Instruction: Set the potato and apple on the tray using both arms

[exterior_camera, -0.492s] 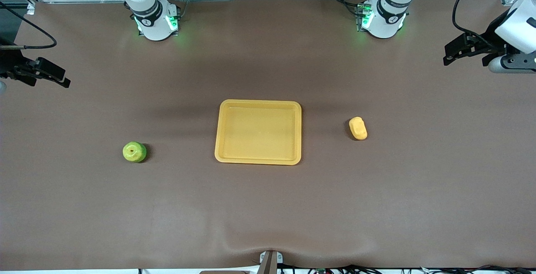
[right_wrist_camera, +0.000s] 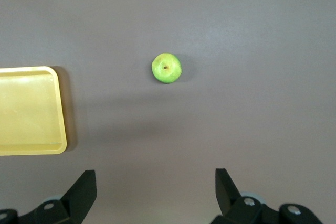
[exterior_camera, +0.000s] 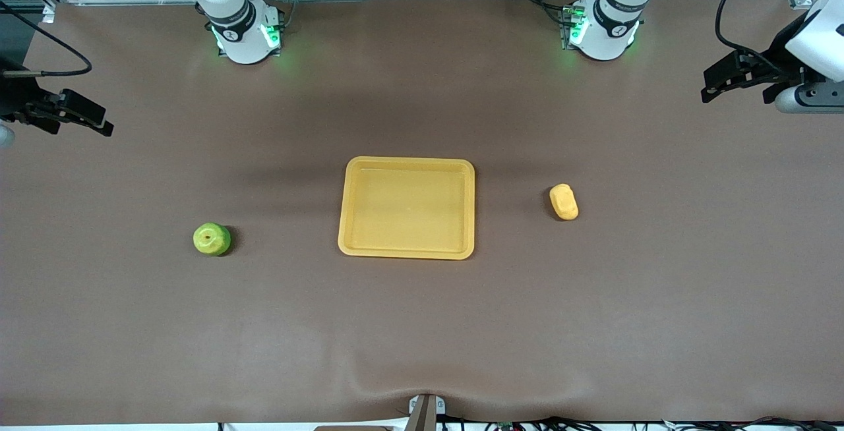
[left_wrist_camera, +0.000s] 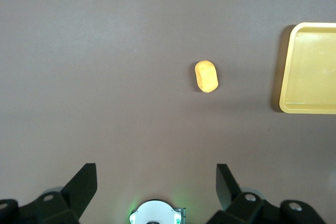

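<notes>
brown table (exterior_camera: 422, 325), lumpy orange potato (exterior_camera: 564, 201), green apple (exterior_camera: 211, 239) w/ dimple, yellow tray (exterior_camera: 407, 250)

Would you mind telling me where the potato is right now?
The potato lies on the table beside the tray, toward the left arm's end, apart from its rim.

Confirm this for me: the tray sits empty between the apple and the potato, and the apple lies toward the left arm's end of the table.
One part is wrong. The apple lies toward the right arm's end of the table, as the front view shows; the potato is toward the left arm's end. The tray is indeed empty between them.
</notes>
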You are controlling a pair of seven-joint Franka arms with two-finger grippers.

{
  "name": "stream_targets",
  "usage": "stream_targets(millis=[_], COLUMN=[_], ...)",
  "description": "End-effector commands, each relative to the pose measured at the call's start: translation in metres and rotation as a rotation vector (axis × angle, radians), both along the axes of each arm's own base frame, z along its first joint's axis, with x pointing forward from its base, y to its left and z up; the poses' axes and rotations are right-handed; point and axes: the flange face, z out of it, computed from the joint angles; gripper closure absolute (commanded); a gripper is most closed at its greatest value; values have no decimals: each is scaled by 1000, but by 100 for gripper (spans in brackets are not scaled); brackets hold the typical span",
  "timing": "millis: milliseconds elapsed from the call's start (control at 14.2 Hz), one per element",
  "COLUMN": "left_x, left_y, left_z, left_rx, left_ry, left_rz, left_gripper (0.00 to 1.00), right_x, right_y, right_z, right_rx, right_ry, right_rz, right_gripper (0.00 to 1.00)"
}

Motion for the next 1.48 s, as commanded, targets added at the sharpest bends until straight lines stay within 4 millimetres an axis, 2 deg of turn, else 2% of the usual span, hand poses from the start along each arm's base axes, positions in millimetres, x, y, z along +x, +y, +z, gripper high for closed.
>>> stream_targets(millis=[0,211,352,633,774,915,1055,1407], left_x=[-1,-1,-4,0,-1,-2,1,10], left_y=[0,-1,0,-3,-3,-4,-8,-15], left_z=[2,-6,-7,-11,-12,-14,-19,-55], left_rx=[-9,-4,-1,10,3,4,4,-2], left_ry=[30,57,78,82,86,92,89,70], left_rz=[3,-1,10,3,3,1,-5,-13], left_gripper=[0,0,0,0,0,0,0,0], right_x=[-4,3,13,30,31,35,44,64], right_y=[0,-4,-12,-37,-54,-62,-72,-64], right_z=[-4,-13,-28,-60,-63,-71,-93,-130], right_rx=[-7,-8,-8,-5,-2,2,5,10], right_ry=[10,17,26,48,42,34,52,97], right_rz=[-11,-17,-31,-1,26,72,76,111], right_gripper=[0,0,0,0,0,0,0,0])
